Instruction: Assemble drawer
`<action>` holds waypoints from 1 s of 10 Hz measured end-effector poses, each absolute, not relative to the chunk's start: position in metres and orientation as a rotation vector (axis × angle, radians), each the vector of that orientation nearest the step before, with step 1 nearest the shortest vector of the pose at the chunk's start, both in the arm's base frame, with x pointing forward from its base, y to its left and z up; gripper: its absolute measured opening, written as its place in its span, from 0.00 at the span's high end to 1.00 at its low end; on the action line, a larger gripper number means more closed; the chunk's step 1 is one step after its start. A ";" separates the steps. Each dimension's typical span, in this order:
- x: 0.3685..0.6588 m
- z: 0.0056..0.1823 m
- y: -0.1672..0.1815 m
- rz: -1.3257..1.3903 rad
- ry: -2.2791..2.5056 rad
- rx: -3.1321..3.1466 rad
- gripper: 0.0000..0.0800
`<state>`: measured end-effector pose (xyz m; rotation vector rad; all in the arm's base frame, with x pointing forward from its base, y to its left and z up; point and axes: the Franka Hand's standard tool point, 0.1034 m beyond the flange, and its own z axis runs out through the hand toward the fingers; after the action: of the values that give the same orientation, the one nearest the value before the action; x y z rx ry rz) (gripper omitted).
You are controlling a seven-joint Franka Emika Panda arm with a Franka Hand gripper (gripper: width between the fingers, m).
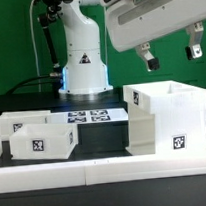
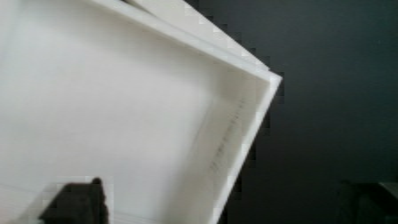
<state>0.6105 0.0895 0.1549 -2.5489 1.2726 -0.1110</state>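
The drawer's tall boxy shell (image 1: 168, 116) stands on the black table at the exterior view's right, with a square tag low on its front. Two small shallow trays sit at the left, one behind (image 1: 16, 122) and one in front (image 1: 42, 142). My gripper (image 1: 171, 56) hangs above the shell, open and empty, with both fingers clear of its top rim. In the wrist view the gripper (image 2: 226, 205) is open. One dark finger (image 2: 75, 204) is over the white shell (image 2: 107, 110). The other is over the dark table beyond the shell's corner edge.
The marker board (image 1: 90, 116) lies flat between the trays and the shell, in front of the robot base (image 1: 85, 62). A long low white border rail (image 1: 106, 171) runs along the near edge of the table.
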 end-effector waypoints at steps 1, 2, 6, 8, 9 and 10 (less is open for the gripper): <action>0.610 0.155 0.090 -0.109 1.266 -2.554 0.19; 0.610 0.155 0.090 -0.110 1.260 -2.557 0.19; 0.600 0.146 0.060 -0.167 0.730 -2.828 0.19; 0.593 0.139 0.036 -0.215 0.428 -2.928 0.19; 0.593 0.140 0.038 -0.215 0.418 -2.930 0.19; 0.593 0.140 0.039 -0.216 0.416 -2.929 0.19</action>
<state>0.5933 0.0388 0.1397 -2.9294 0.4162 -0.2159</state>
